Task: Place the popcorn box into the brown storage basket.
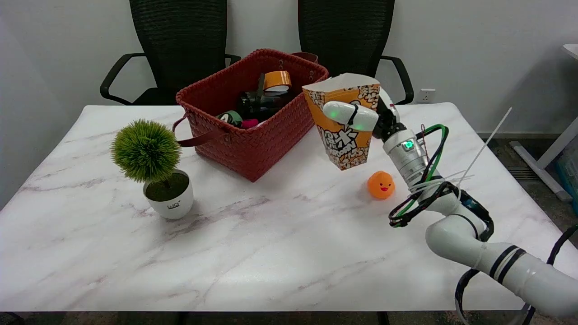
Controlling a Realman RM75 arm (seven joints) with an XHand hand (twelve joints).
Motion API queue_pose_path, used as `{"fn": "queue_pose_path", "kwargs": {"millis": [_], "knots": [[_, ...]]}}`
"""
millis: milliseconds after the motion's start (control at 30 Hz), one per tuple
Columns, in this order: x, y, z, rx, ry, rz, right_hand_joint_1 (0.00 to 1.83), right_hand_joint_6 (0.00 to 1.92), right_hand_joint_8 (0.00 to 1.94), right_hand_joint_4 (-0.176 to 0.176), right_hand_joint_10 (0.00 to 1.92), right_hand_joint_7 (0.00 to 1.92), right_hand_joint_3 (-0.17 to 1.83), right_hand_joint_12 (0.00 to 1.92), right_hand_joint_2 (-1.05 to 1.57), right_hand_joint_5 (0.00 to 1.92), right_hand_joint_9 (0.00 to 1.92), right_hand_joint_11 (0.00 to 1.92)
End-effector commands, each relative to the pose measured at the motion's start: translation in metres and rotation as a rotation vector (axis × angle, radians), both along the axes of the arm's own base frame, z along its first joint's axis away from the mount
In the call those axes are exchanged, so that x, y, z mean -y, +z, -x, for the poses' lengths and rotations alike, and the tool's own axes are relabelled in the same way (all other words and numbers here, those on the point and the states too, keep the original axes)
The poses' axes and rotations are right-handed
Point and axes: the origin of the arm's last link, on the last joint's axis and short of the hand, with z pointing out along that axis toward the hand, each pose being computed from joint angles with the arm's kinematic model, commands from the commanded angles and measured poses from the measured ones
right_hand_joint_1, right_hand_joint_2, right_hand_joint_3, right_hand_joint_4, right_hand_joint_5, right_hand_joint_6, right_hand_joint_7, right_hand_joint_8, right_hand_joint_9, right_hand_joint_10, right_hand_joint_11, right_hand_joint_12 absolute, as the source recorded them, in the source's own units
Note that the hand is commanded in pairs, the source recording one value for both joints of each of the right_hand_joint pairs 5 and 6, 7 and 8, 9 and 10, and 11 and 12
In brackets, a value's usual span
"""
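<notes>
Marble table [253, 253] before a white wall and two black chairs [180, 40]. Right of centre, right hand [361, 115] wrapped around the box [345, 131], held tilted above the tabletop, just right of the basket [244, 140]. Below the box, an orange duck [380, 185]. At left, a potted plant [151, 164].

The right arm [478, 243] enters from the lower right of the frame and angles up-left toward the centre right. Its right hand [361, 115] is raised above the table, fingers [350, 113] wrapped around the popcorn box [345, 131], gripping it; a green light glows at the wrist.
</notes>
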Motion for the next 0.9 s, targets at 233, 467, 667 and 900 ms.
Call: {"fn": "queue_pose_path", "kwargs": {"millis": [233, 467, 667, 900], "knots": [[0.045, 0.008, -0.040, -0.041, 0.076, 0.027, 0.88, 0.83, 1.16, 0.000, 0.97, 1.16, -0.17, 1.48, 0.58, 0.83, 0.97, 1.48], [0.066, 0.003, -0.053, -0.049, 0.099, 0.027, 0.88, 0.80, 1.12, 0.000, 0.92, 1.12, -0.17, 1.46, 0.56, 0.80, 0.92, 1.46], [0.082, -0.003, -0.060, -0.034, 0.117, 0.039, 0.87, 0.77, 1.09, 0.000, 0.86, 1.09, -0.17, 1.42, 0.54, 0.77, 0.86, 1.42], [0.100, -0.009, -0.071, -0.051, 0.135, 0.051, 0.86, 0.72, 1.03, 0.000, 0.79, 1.03, -0.17, 1.36, 0.50, 0.72, 0.79, 1.36]]}}
